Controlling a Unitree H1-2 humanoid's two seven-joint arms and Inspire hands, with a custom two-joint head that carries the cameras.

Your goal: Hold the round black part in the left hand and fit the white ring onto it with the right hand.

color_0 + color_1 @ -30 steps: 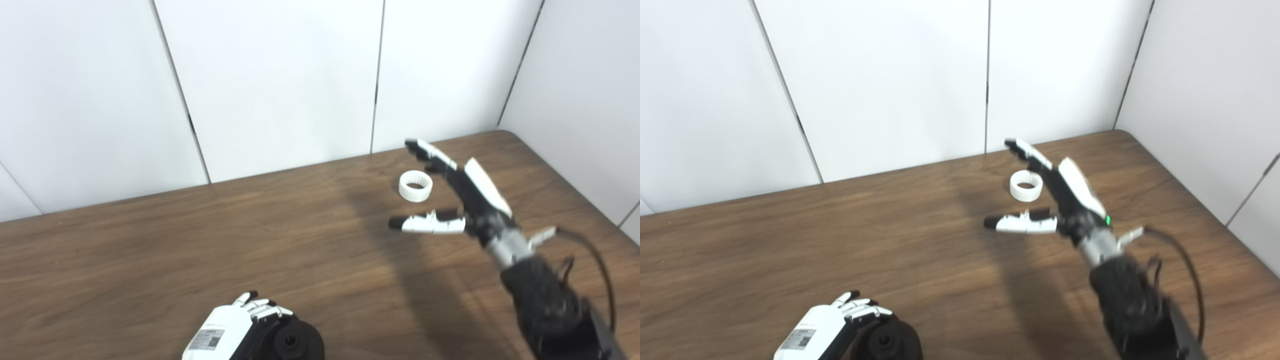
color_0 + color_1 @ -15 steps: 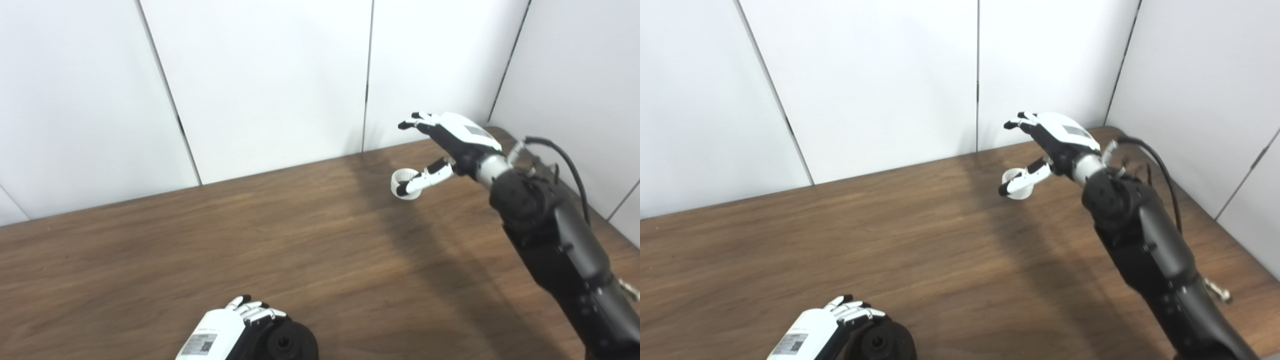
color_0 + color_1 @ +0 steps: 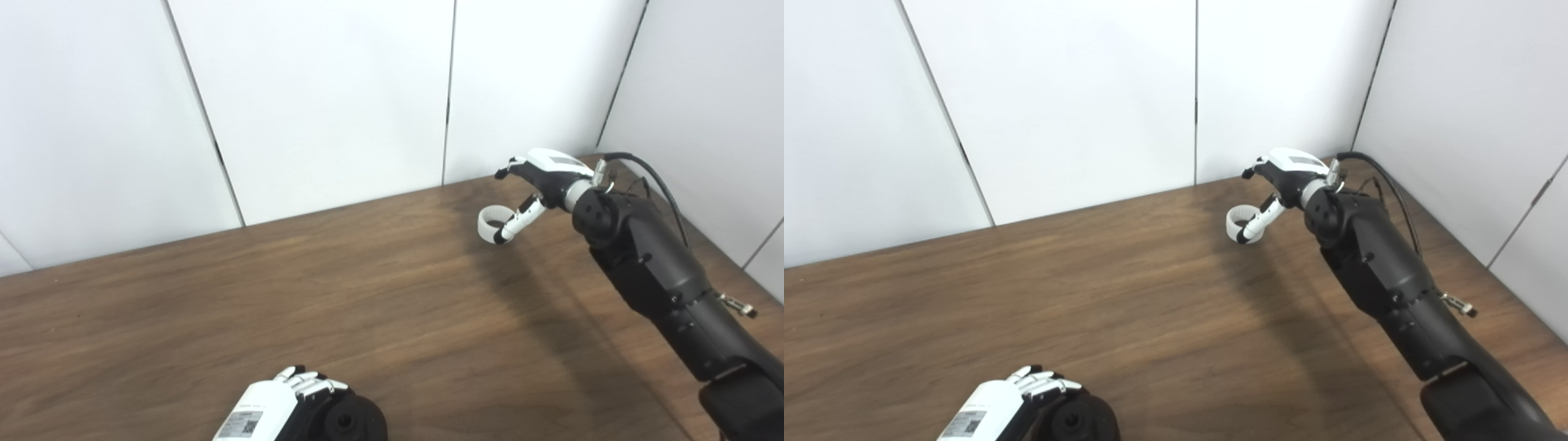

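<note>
The round black part [image 3: 356, 420] is held above the table at the bottom edge. My left hand [image 3: 269, 407] is shut around its left side, and it also shows in the right eye view [image 3: 992, 405]. The white ring [image 3: 489, 218] lies flat on the table right of centre, toward the back. My right hand [image 3: 542, 179] hovers over the ring, open. Its thumb reaches down along the ring's near right rim, and its fingers [image 3: 507, 170] curl above the far side without closing on it.
The brown wooden table [image 3: 306, 294] meets white wall panels [image 3: 331, 92] at the back and on the right. My right forearm [image 3: 655, 275] with its black cable runs along the table's right side.
My right hand has dropped and turned over the ring, its thumb coming down against the ring's near rim and its fingers curling. My left hand holds the black part still.
</note>
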